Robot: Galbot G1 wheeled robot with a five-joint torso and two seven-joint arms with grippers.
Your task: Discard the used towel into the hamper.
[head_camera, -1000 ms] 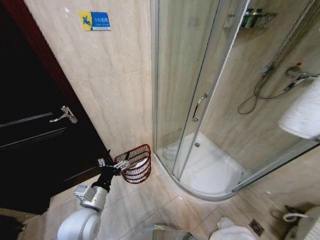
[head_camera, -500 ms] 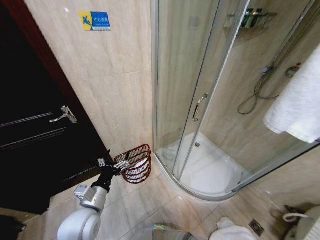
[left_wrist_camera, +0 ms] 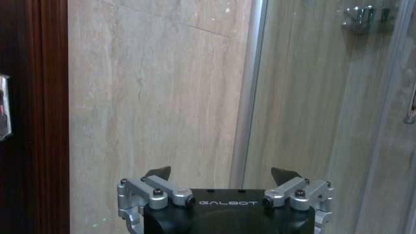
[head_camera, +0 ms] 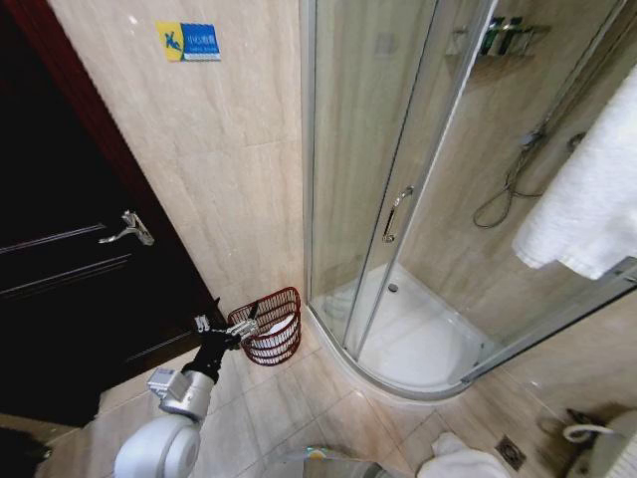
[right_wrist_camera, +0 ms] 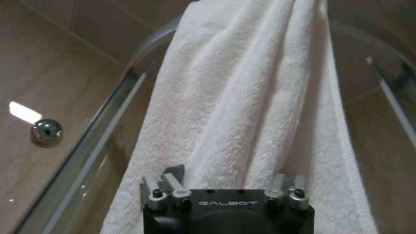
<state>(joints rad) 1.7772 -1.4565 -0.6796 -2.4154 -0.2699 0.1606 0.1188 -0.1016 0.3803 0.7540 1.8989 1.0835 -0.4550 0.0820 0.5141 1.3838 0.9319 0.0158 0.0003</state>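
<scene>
The white towel [head_camera: 587, 189] hangs high at the right edge of the head view, in front of the shower glass. In the right wrist view the towel [right_wrist_camera: 247, 97] runs straight out from my right gripper [right_wrist_camera: 227, 178], which is closing on its thick folds. The hamper [head_camera: 271, 324], a dark red wire basket with some white cloth inside, stands on the floor against the wall beside the shower door. My left gripper [head_camera: 242, 329] hovers at the hamper's rim on the door side. In the left wrist view the left gripper [left_wrist_camera: 221, 173] stands open and empty, facing the tiled wall.
A curved glass shower enclosure [head_camera: 398, 199] fills the middle and right. A dark door with a lever handle [head_camera: 127, 229] is on the left. Another white towel [head_camera: 458, 460] lies on the floor near a drain [head_camera: 511, 451]. Beige floor tiles lie open before the hamper.
The towel has come farther into the head view from the right and now covers more of the shower wall. The left arm and hamper have not moved.
</scene>
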